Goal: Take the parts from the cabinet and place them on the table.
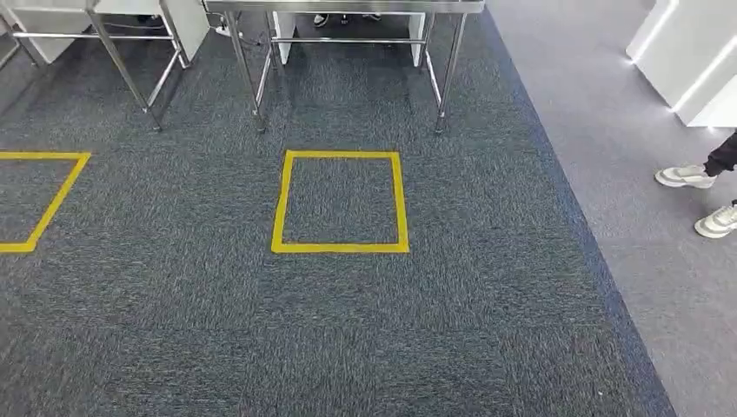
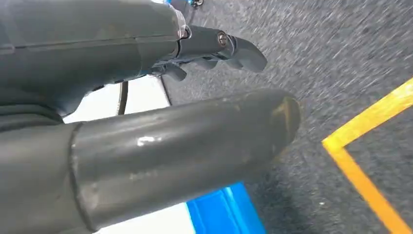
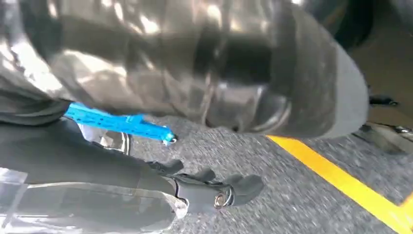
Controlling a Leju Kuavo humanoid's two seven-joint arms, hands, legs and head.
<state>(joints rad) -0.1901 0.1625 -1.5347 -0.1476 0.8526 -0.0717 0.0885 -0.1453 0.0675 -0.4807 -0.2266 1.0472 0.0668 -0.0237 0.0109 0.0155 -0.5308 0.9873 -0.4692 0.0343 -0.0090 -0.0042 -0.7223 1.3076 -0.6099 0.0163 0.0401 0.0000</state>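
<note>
I see grey carpet (image 1: 174, 330) with a yellow taped square (image 1: 340, 202) ahead, steel table legs (image 1: 443, 78) beyond. My left hand (image 2: 146, 122) and right hand (image 3: 195, 146) hang, fingers apart, holding nothing. Where the parts are, I cannot tell.

Dark grey carpet (image 1: 217, 330), yellow tape square (image 1: 340, 201), steel table legs (image 1: 443, 78) beyond, paler floor (image 1: 608, 104) right.

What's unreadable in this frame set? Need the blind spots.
- Steel table: top cut off by the head view's upper edge, so whatever is on it is unseen.
- Person: just shoes and a trouser leg, cut by the right edge.
- Left hand: thumb blocks the palm.
- Right hand: motion blur; hold unclear.
</note>
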